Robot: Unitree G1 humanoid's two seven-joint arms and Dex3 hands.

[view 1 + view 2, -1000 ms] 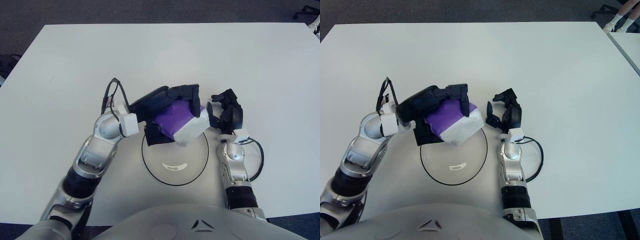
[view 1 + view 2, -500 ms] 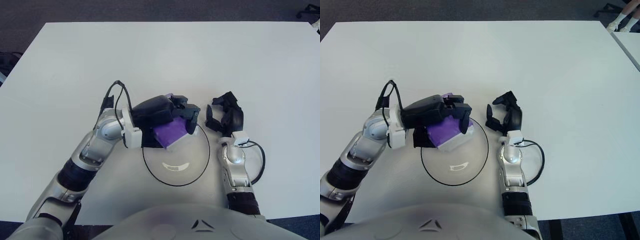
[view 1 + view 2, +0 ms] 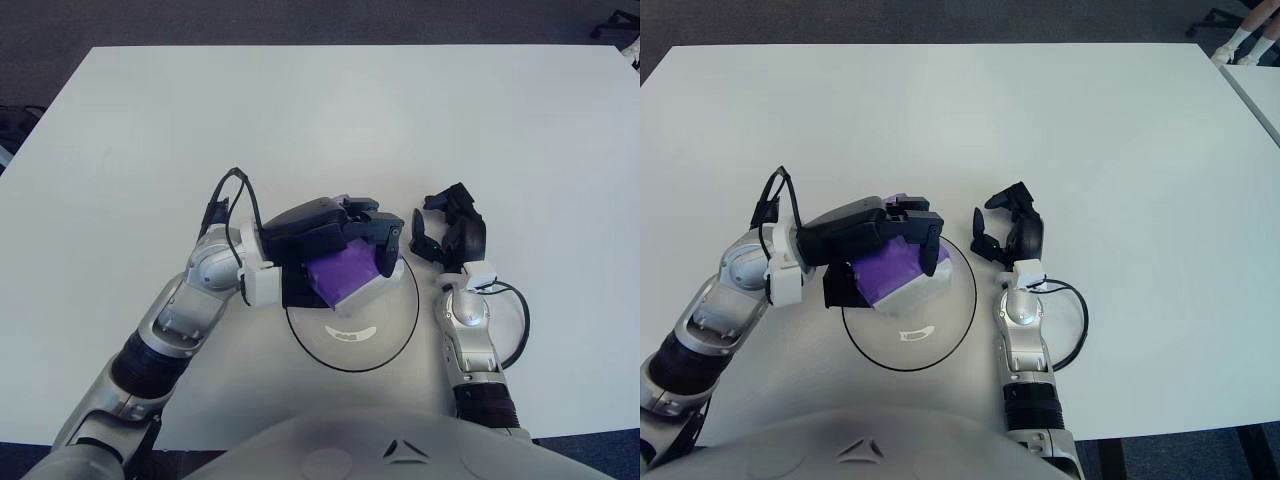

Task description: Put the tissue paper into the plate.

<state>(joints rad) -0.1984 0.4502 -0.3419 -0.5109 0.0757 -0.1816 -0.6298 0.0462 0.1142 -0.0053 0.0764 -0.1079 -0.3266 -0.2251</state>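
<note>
The tissue pack (image 3: 345,275), purple with a white end, is held in my left hand (image 3: 340,250). Its fingers are shut over the top of the pack and the thumb is under its left side. Pack and hand hang over the upper left part of the plate (image 3: 352,369), a clear round dish with a dark rim, near the table's front edge. The white end of the pack (image 3: 925,290) points down into the dish; whether it touches the plate I cannot tell. My right hand (image 3: 452,230) is idle just right of the plate, its fingers relaxed and holding nothing.
The white table (image 3: 330,120) stretches far behind and to both sides. A black cable loop (image 3: 515,320) lies beside my right forearm. Another cable (image 3: 225,195) arches over my left wrist. Dark floor lies beyond the table edges.
My left hand has brought the tissue pack down from above the plate's rim and tilted it lower over the dish, then shifted slightly right. The right hand stays where it was.
</note>
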